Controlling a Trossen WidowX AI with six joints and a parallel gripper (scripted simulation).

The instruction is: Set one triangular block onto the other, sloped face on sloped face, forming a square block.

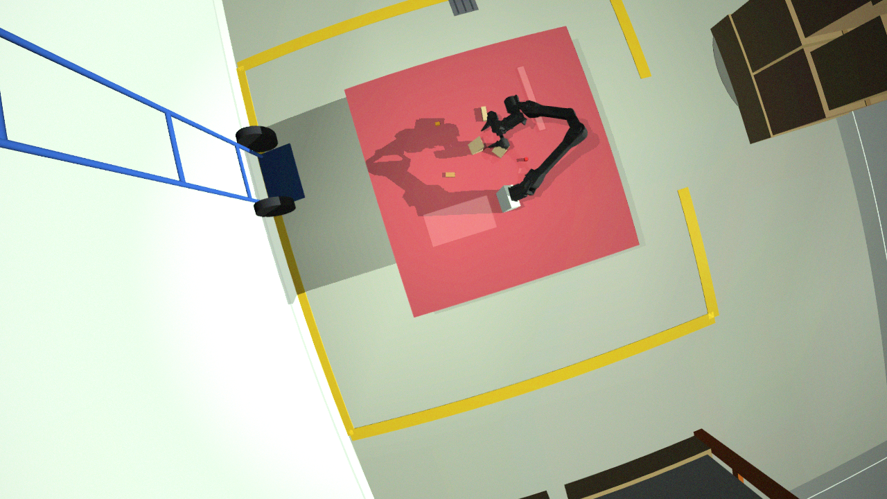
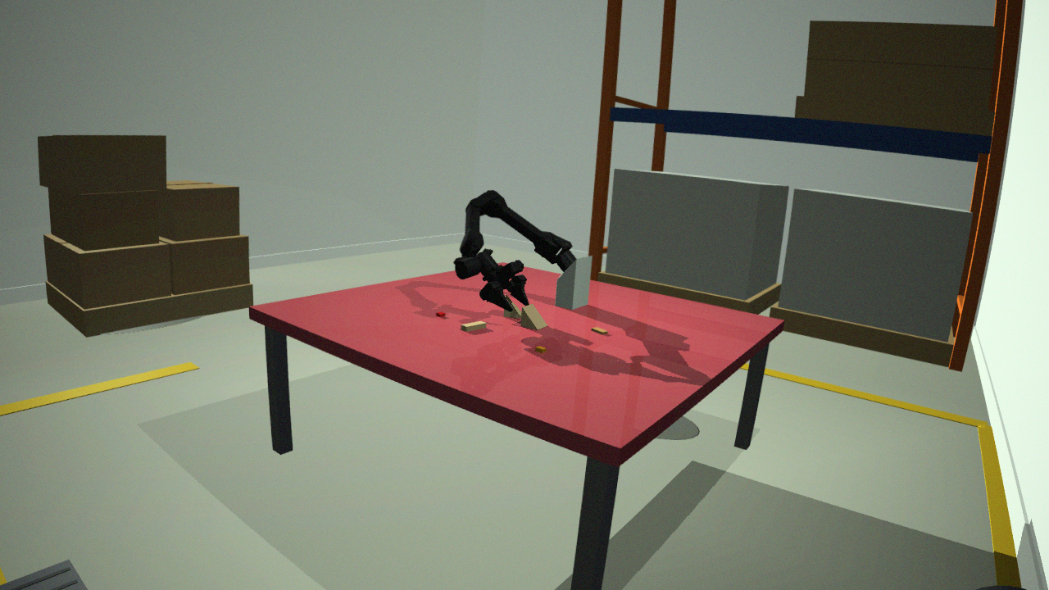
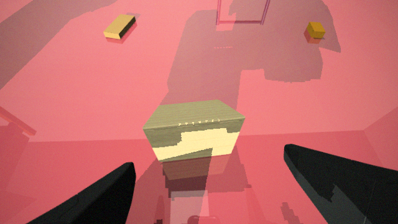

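Observation:
Two tan triangular blocks lie apart on the red table (image 1: 558,235) (image 2: 440,366) (image 3: 62,93). One block (image 1: 475,146) (image 2: 533,318) (image 3: 193,130) rests on a flat face just ahead of my fingers, with its slope facing up and away from the wrist camera. The other block (image 1: 501,151) (image 2: 510,314) lies close beside it, partly hidden under the gripper and out of the wrist view. My gripper (image 1: 494,142) (image 2: 513,303) (image 3: 211,160) is open wide and empty. It is low over the table, with a finger on each side of the near end of the first block and not touching it.
Small loose pieces lie around: a tan bar (image 1: 484,112) (image 2: 474,326), another tan bar (image 1: 448,174) (image 2: 599,329) (image 3: 119,26), an orange cube (image 1: 437,123) (image 2: 540,348) (image 3: 315,29) and a red piece (image 1: 524,159) (image 2: 440,313). The arm's grey base (image 1: 507,199) (image 2: 573,286) stands on the table.

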